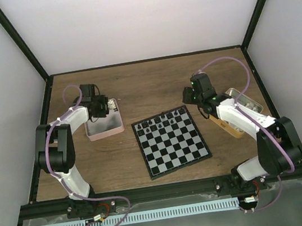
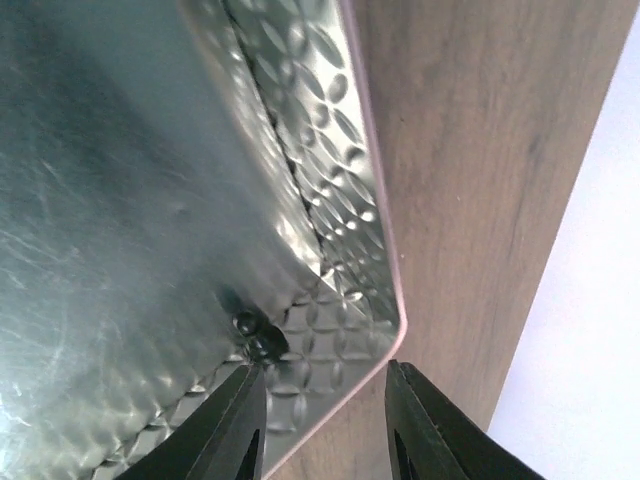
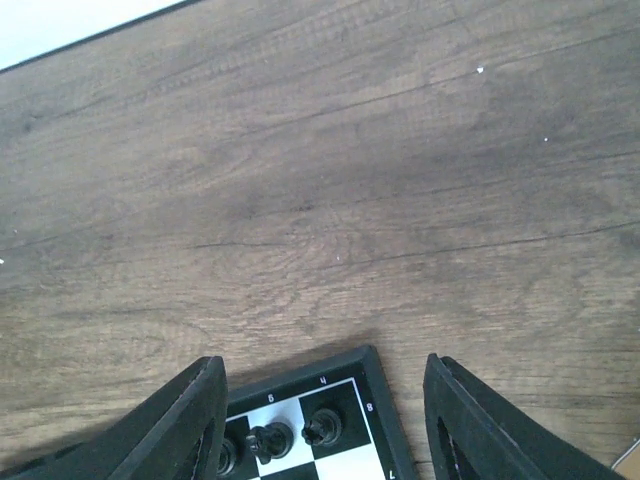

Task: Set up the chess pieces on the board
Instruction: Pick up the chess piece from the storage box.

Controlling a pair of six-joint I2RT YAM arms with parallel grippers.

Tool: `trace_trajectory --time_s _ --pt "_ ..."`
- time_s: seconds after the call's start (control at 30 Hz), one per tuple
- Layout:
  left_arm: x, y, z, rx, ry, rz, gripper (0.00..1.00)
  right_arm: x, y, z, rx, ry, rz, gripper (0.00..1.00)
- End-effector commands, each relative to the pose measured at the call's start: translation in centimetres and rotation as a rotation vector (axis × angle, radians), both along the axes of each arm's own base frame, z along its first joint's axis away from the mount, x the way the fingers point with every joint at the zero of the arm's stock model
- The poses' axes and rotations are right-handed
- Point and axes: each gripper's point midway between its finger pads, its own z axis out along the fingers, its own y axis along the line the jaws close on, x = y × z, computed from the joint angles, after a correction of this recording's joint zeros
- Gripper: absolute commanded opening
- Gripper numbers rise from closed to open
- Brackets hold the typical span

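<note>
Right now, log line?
left jaws open by black piece in tray corner | right jaws open over board corner | black pieces on far rows

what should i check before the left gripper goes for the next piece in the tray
1. left gripper jaws apart, nothing between them: ok
2. black piece in the tray corner lined up between the jaws: not ok, it sits off toward one finger
3. right gripper open, empty: ok
4. free squares on the board: ok
5. placed pieces upright: ok
</note>
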Motion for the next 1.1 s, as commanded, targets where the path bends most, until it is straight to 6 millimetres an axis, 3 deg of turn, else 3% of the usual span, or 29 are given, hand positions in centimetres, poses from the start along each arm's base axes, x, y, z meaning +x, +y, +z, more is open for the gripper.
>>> trace_trajectory --time_s 0.0,0.43,0.67,0.9,1.07 --pt "0.4 0.8 -0.8 -0.036 0.027 0.136 0.33 0.4 -0.6 1.5 -0.009 -0.064 -0.012 0.56" --pt "0.7 -1.0 -4.0 0.023 0.138 0.070 0.31 -0.2 -1.7 1.7 -0.060 -0.089 -0.028 0.56" --pt "1.3 -1.5 -4.3 0.039 0.164 0.051 0.29 -0.2 -2.1 1.9 -0.078 -0.099 -0.039 0.56" --pt "0.5 -1.9 -5.4 0.021 0.214 0.037 0.25 -0.2 -2.3 1.9 -0.093 -0.100 -0.048 0.56" --pt "0.3 -1.4 -4.7 0.073 0.223 0.025 0.25 -0.2 -2.4 1.8 -0.097 -0.098 -0.049 0.56"
